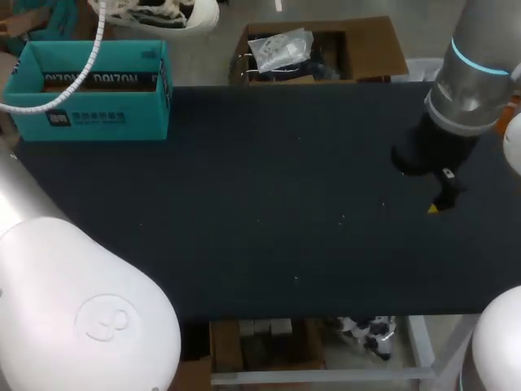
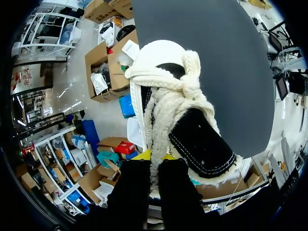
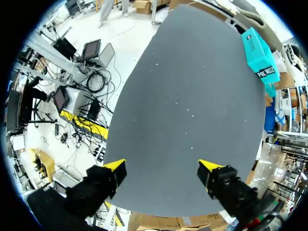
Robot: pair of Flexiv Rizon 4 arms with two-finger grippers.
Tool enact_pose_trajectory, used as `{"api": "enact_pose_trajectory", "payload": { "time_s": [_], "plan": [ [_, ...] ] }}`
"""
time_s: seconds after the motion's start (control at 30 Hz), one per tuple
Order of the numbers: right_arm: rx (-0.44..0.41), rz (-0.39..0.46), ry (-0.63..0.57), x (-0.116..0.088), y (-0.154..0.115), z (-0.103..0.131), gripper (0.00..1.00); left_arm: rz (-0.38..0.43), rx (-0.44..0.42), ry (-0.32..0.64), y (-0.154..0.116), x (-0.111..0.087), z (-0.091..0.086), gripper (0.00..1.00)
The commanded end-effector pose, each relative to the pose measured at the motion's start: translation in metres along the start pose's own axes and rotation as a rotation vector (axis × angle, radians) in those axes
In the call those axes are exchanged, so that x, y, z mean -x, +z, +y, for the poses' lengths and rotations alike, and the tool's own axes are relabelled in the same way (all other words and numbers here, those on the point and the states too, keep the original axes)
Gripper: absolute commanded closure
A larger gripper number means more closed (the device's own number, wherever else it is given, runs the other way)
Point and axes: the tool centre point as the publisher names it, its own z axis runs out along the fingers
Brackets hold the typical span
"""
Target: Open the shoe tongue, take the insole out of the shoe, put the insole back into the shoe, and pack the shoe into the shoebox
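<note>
Left end effector (image 2: 155, 156) pinches the shoe (image 2: 202, 139) aloft, beyond the tabletop (image 1: 269, 204) at 11 o'clock. Right end effector (image 3: 163, 171), at 3 o'clock, is spread and empty. Shoebox (image 1: 89, 102) at 10 o'clock lacks the shoe: treat packing as outstanding. You cannot verify the insole.

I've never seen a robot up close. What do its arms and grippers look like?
The left arm is a smooth white rounded shell with a faint round emblem. The right arm is a silver-grey cylinder with a thin turquoise ring, black toward the wrist. The left gripper and right gripper each have two blocky black fingers with bright yellow tips.
</note>
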Motion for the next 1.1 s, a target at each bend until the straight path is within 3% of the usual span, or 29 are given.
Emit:
{"api": "enact_pose_trajectory", "payload": {
  "time_s": [0.03, 0.23, 0.5, 0.73, 0.93, 1.1],
  "plan": [
    [-0.001, -0.001, -0.001, -0.001, 0.000, 0.000, 0.00, -0.012, -0.028, 0.000, 0.016, -0.009, 0.038, 1.00],
    [-0.010, 0.021, 0.040, 0.011, 0.006, 0.013, 0.00, -0.011, 0.011, -0.023, 0.044, -0.030, 0.079, 1.00],
    [-0.009, 0.058, 0.059, 0.028, 0.010, 0.029, 0.00, 0.077, 0.016, -0.036, 0.098, -0.044, 0.121, 1.00],
    [-0.017, 0.081, 0.075, 0.024, 0.000, 0.027, 0.00, 0.149, 0.016, -0.043, 0.135, -0.050, 0.139, 1.00],
    [-0.011, 0.087, 0.088, 0.022, 0.000, 0.027, 0.00, 0.193, 0.045, -0.053, 0.159, -0.056, 0.147, 1.00],
    [-0.011, 0.087, 0.088, 0.022, 0.000, 0.027, 0.00, 0.262, 0.020, -0.021, 0.184, -0.055, 0.151, 1.00]
  ]
}}
